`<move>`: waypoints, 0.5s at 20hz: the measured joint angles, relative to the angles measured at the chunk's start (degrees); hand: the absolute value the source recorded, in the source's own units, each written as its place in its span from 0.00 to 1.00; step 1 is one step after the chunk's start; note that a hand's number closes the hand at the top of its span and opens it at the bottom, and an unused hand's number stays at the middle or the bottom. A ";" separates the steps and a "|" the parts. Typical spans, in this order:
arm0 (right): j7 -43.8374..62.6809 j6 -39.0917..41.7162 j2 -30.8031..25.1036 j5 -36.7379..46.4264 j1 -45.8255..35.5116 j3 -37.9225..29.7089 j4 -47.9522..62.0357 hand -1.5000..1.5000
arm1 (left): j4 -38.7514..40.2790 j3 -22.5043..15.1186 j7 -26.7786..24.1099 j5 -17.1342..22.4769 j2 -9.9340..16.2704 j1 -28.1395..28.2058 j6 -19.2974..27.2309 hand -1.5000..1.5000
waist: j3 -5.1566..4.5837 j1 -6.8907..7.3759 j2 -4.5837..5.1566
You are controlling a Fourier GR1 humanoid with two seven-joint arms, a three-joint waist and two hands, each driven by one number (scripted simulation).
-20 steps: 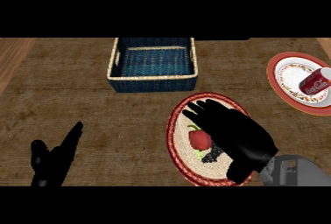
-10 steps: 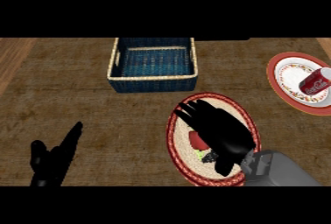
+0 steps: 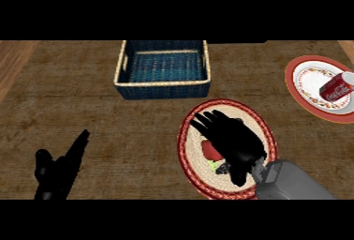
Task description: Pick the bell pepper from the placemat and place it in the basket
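One basket [image 3: 163,70] holds nothing you can see; your right hand [image 3: 232,140], fingers spread, covers the bell pepper [image 3: 210,150] on the placemat [image 3: 188,140].

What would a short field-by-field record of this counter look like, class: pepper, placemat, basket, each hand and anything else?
bell pepper: red, on the placemat, partly hidden by the right hand
placemat: round, woven, red-rimmed, just in front of the basket
basket: blue, nothing visible inside
right hand: over the pepper, fingers extended
left hand: open, resting lower left
other: red can lying on a plate
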 measured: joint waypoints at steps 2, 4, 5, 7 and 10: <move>-1.12 -0.50 0.26 0.59 0.13 -0.09 1.27 0.00 | 0.04 0.61 0.11 0.44 0.36 0.08 -0.88 0.50 | -0.06 0.04 0.03; -1.59 -1.23 1.13 1.38 0.28 0.09 1.96 0.00 | 0.31 0.50 -0.51 -0.16 -0.22 0.10 -0.74 0.50 | 0.00 0.00 -0.01; -2.04 -1.27 1.24 1.46 0.11 -0.20 2.45 0.00 | 0.45 0.62 -1.00 -0.24 -0.41 0.19 -0.88 0.50 | 0.03 0.01 -0.03; -2.65 -2.61 1.93 2.70 0.64 0.34 3.57 0.00 | 0.43 0.73 -1.79 -0.75 -0.60 0.41 -0.91 0.50 | -0.02 0.03 -0.01; -3.45 -3.84 2.44 3.92 1.41 0.57 4.66 0.00 | 0.45 0.81 -1.30 -1.15 -1.07 0.28 -0.62 0.50 | 0.02 -0.06 -0.03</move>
